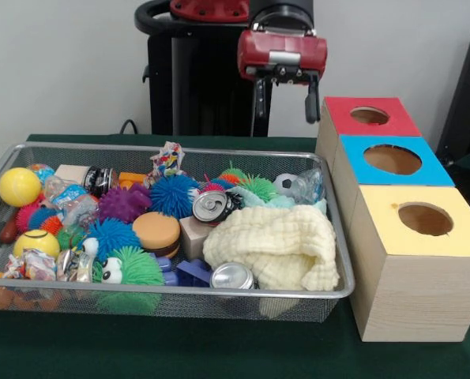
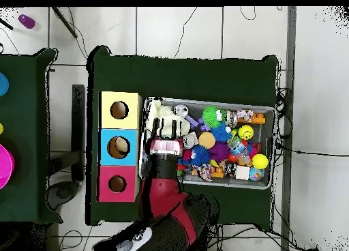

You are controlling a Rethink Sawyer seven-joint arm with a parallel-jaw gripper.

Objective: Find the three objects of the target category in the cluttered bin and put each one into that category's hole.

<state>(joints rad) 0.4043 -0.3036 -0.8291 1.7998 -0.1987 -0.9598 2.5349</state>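
Silver mesh bin (image 1: 341, 260) crammed with toys, red-surround hole (image 1: 370, 115) open

Green table (image 1: 219, 355): mesh bin (image 1: 179, 302), wooden box (image 1: 412, 292) beside.

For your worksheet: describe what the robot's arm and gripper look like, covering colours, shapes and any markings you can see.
The arm is glossy red with black sections, thick and rounded. Its wrist housing is a red, boxy shell with a small silver panel on the front. The gripper below it has two slim, dark fingers. No lettering is readable. A white patch shows near the base from overhead.
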